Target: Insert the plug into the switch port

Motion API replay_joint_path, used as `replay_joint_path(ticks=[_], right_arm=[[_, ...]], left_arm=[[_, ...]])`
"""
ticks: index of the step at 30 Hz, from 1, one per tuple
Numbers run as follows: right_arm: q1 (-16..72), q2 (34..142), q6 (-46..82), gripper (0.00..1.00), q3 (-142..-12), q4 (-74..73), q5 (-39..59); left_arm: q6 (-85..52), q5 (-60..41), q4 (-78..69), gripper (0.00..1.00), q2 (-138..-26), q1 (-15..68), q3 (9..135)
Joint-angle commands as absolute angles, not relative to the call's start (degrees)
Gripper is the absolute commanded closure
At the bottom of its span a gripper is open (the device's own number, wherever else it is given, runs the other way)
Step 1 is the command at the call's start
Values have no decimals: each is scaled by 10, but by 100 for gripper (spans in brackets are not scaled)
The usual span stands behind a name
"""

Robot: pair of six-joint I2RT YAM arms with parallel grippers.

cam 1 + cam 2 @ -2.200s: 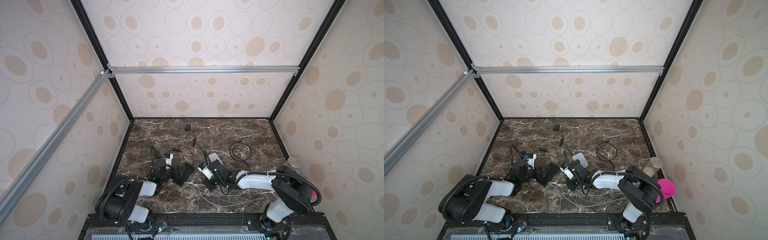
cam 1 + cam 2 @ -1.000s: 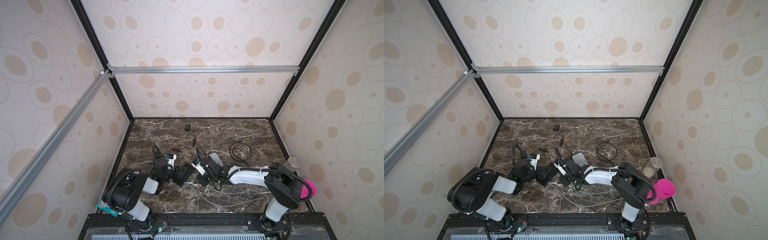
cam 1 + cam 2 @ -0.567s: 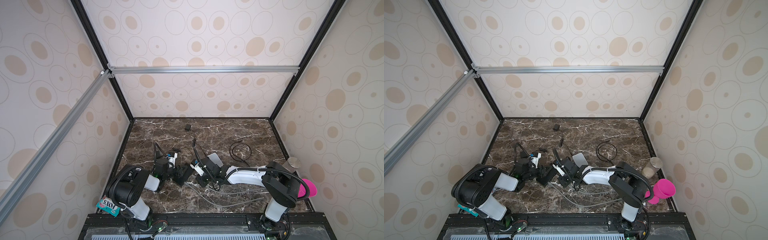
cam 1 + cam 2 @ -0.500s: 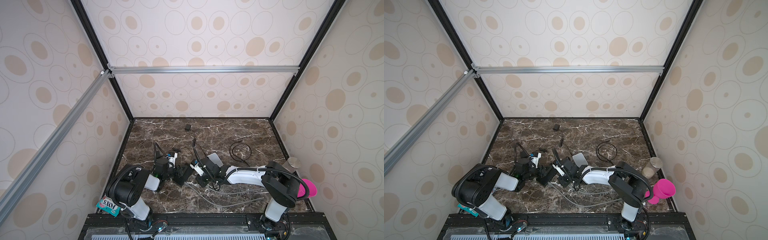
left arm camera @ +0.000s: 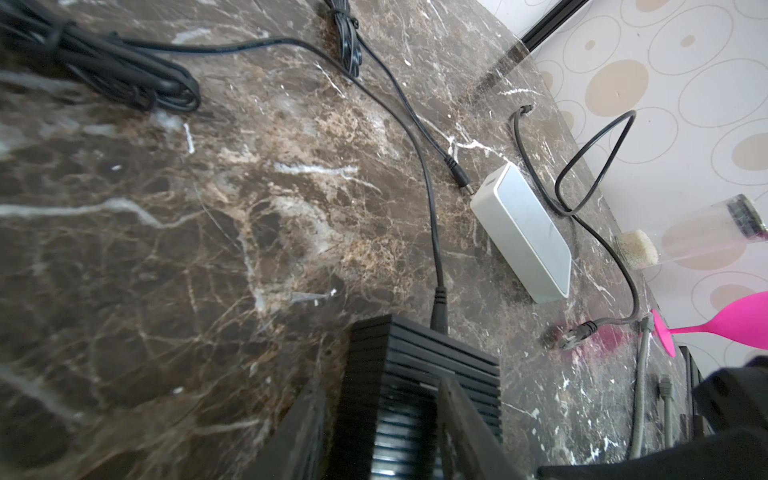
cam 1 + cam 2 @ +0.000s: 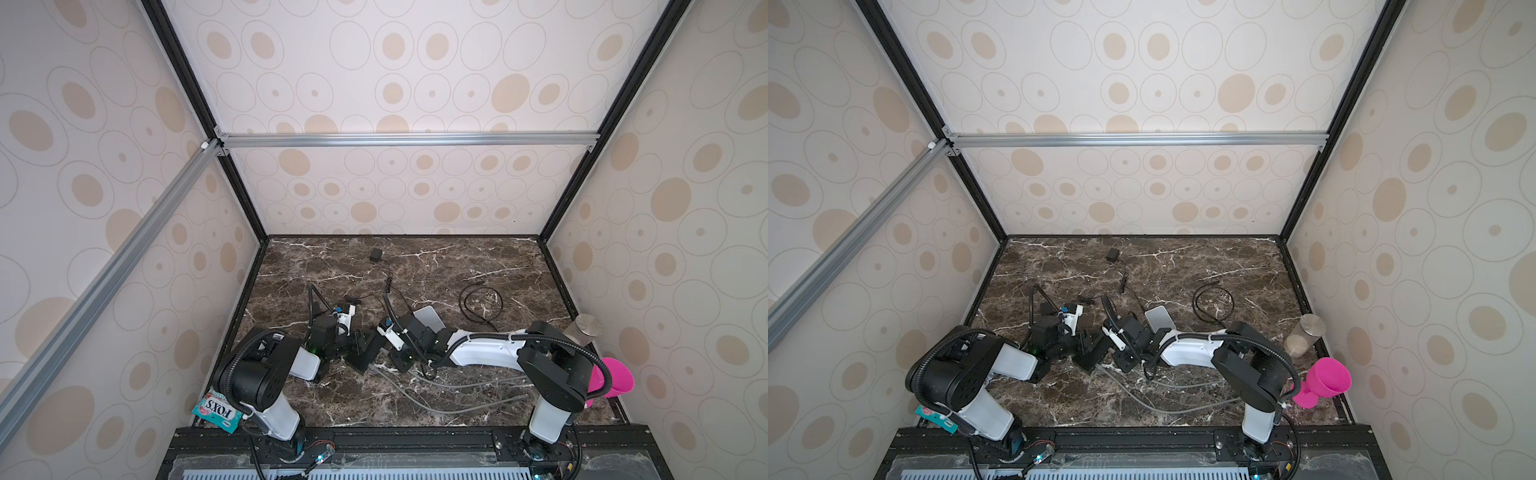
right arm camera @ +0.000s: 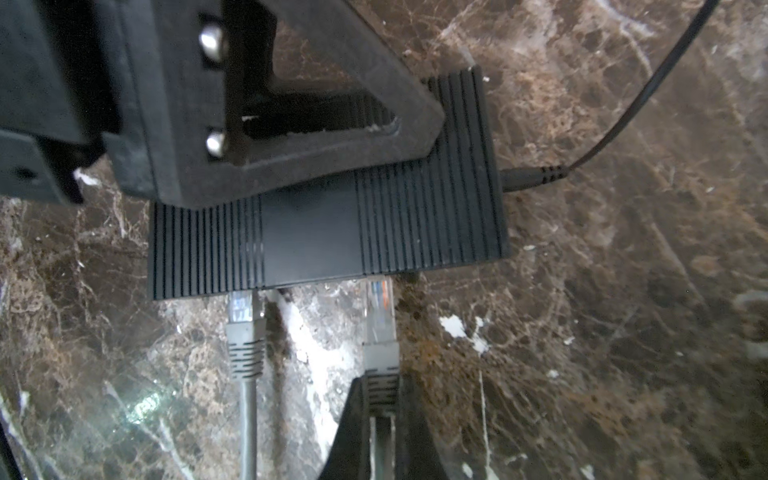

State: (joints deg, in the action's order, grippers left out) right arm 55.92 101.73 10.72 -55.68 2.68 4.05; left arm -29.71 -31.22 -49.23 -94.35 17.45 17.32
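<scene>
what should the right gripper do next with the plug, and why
Probably push the plug straight on into the switch: the right gripper pinches its boot and its tip is at the switch's edge, yet more clear body shows than on the other cable plugged in beside it. The left gripper straddles the switch.

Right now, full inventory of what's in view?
network switch: 1, black, front centre
grey Ethernet cables: 2, grey, front; one plugged in, held plug at port
white box: 1, white, centre
power leads: 2, black; one in switch, one loose by box
power adapter: 1, black, back
black Ethernet cable: 1, black, looped right of box
jar: 1, clear, metal lid, right edge
goblet: 1, pink, front right
FOXS packet: 1, teal, left arm's base
table: 1, brown marble
left tool: astride switch
right tool: shut on held plug
</scene>
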Motion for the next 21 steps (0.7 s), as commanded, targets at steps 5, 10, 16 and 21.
replay_joint_path(ticks=[5, 10, 16, 21], right_arm=[[565, 1030, 113, 100, -573, 46, 27], [566, 1030, 117, 100, -577, 60, 4], [565, 1033, 114, 100, -583, 63, -7], [566, 1037, 109, 100, -593, 65, -14]], left_arm=[[-294, -310, -441, 56, -961, 174, 171], [-294, -311, -442, 56, -962, 175, 171], [-294, -314, -442, 56, -963, 175, 172], [-294, -316, -442, 56, -965, 175, 173]])
